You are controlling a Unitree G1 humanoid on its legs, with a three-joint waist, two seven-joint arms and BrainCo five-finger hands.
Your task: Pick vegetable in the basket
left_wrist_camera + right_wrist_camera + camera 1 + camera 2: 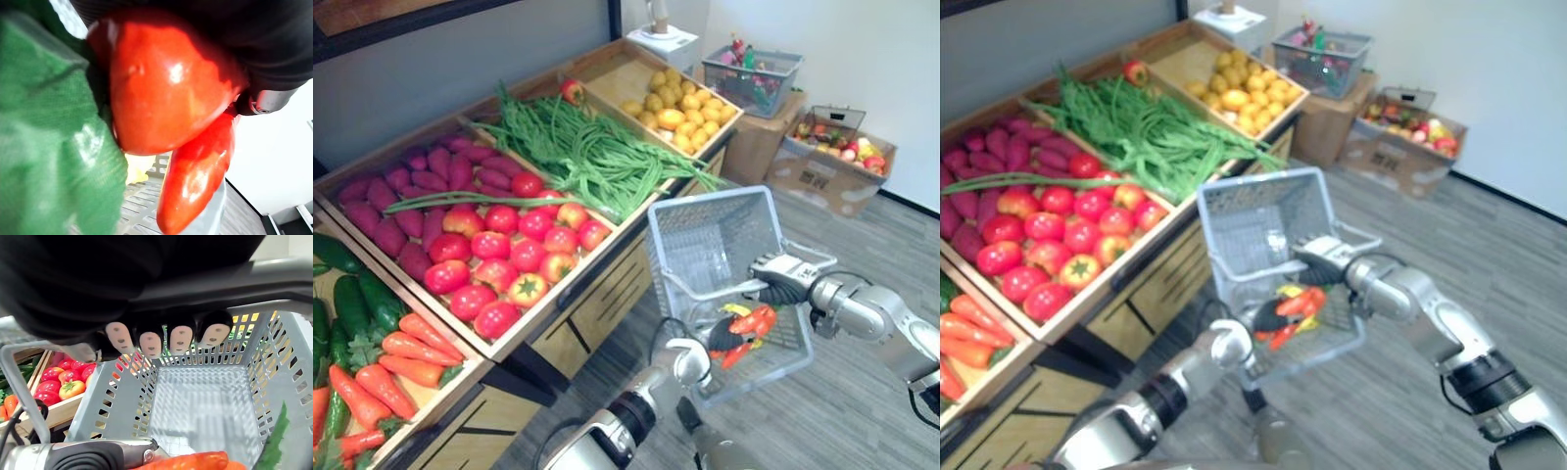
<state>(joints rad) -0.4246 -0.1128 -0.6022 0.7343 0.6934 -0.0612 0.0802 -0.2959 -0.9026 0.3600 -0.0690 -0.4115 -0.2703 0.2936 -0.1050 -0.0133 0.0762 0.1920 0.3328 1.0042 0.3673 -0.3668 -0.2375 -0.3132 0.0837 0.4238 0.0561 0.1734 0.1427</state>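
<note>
My right hand (781, 274) is curled round the handle of a grey plastic basket (695, 245) and holds it up beside the produce stand; its pale fingertips (150, 343) wrap the handle bar. My left hand (720, 336) reaches up from below into the basket's near end, shut on glossy red vegetables (754, 320) with green leaves (44, 122). The red vegetables (166, 93) sit tight against the left hand, above the basket's slotted floor (205, 406). A yellow item (137, 166) lies in the basket behind them.
On my left, a slanted wooden stand holds tomatoes (499, 255), green beans (587, 147), purple sweet potatoes (401, 196), carrots (391, 362), cucumbers (352, 304) and yellow produce (675, 103). Another filled basket (754, 73) and a cardboard box (832, 157) stand at the back right.
</note>
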